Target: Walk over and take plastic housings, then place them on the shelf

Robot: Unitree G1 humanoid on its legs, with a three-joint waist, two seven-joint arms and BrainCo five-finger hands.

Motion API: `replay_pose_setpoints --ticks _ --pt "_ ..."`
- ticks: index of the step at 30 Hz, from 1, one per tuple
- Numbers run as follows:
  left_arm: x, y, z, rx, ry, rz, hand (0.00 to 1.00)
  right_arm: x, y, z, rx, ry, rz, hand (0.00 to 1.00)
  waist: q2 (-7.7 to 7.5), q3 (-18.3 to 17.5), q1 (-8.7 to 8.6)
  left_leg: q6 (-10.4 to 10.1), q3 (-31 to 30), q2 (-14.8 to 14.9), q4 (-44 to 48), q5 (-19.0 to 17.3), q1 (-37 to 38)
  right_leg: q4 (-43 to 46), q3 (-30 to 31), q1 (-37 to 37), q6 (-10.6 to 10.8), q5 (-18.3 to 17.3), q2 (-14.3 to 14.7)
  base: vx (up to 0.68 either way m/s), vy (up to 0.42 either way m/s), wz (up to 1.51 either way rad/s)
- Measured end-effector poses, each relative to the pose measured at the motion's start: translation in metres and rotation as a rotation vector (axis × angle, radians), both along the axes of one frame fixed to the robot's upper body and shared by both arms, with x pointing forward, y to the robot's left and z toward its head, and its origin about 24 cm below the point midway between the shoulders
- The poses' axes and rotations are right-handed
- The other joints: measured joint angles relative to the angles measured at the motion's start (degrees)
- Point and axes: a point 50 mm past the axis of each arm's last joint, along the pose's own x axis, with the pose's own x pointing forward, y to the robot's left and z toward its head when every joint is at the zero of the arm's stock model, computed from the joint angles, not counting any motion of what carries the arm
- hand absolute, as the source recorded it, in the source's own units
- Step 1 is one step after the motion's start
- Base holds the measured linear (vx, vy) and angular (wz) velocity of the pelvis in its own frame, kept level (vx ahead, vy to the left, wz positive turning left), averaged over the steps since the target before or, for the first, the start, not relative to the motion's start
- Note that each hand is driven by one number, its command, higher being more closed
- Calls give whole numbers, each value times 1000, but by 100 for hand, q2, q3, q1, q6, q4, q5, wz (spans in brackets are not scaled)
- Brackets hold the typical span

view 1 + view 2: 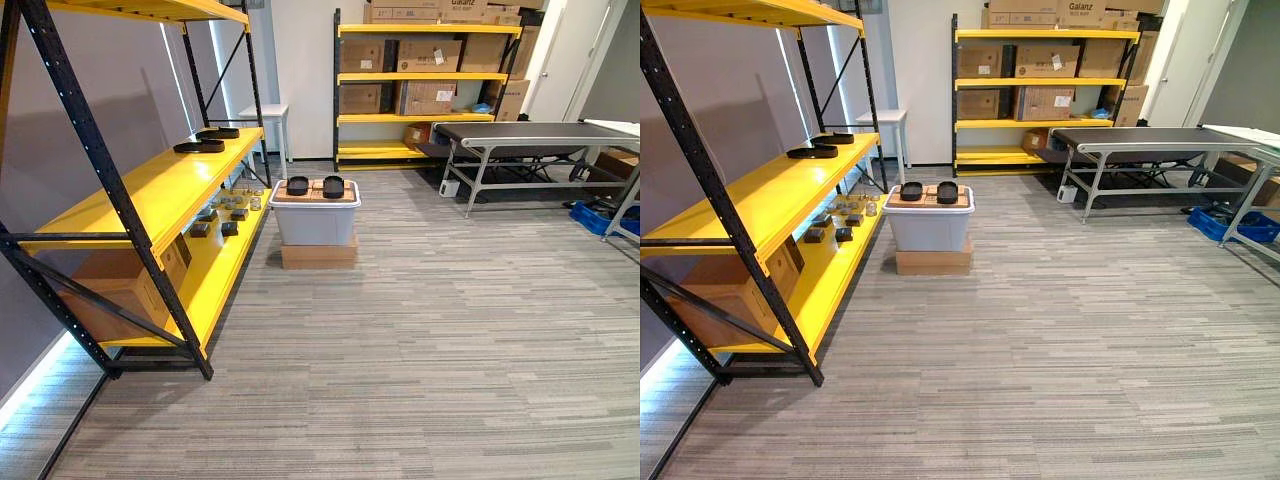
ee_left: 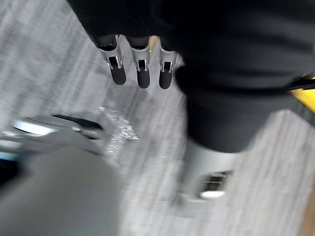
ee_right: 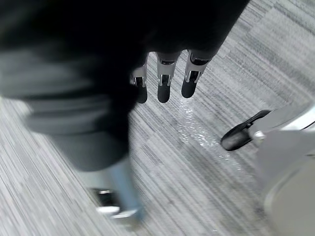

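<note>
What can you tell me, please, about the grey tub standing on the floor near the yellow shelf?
The grey tub looks like pale plastic, box-shaped, with a lighter rim around its top. It stands upright on a flat cardboard box, which lies on the carpet just off the far end of the yellow shelf, apart from it. A brown board covers its top and carries two black housings, side by side. Its contents are hidden.

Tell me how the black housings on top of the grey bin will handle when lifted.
The black housings look like low, rigid plastic shells: probably stiff and light. They lie flat on top of the grey bin, so rolling or tipping seems unlikely. Their smooth-looking finish may be slippery.
</note>
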Motion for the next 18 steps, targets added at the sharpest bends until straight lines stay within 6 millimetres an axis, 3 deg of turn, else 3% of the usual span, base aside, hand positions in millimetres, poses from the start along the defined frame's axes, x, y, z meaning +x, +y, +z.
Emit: replay_pose_setpoints --ticks 4,8,13,18 --pt "21 28 11 75 -75 25 0 20 -26 11 -62 -54 -28 0 31 68 -2 -82 21 11 -94 14 78 -94 -108 124 72 5 6 54 -21 3" --pt "20 32 12 81 -84 45 0 30 -39 18 -105 -86 -20 0 84 117 1 -98 -12 19 -159 19 161 -93 -145 191 166 -44 11 10 -15 5" --pt "1 17 4 27 -38 59 0 33 -37 18 -87 -109 -33 0 86 159 7 -98 -11 26 -192 19 168 -100 -156 188 179 -53 20 0 0 0" --pt "-16 -6 -3 -47 -4 131 0 23 -14 6 -1 -87 -93 0 80 167 9 -83 -20 25 -243 32 162 -107 -193 189 178 -54 20 -14 -7 1"
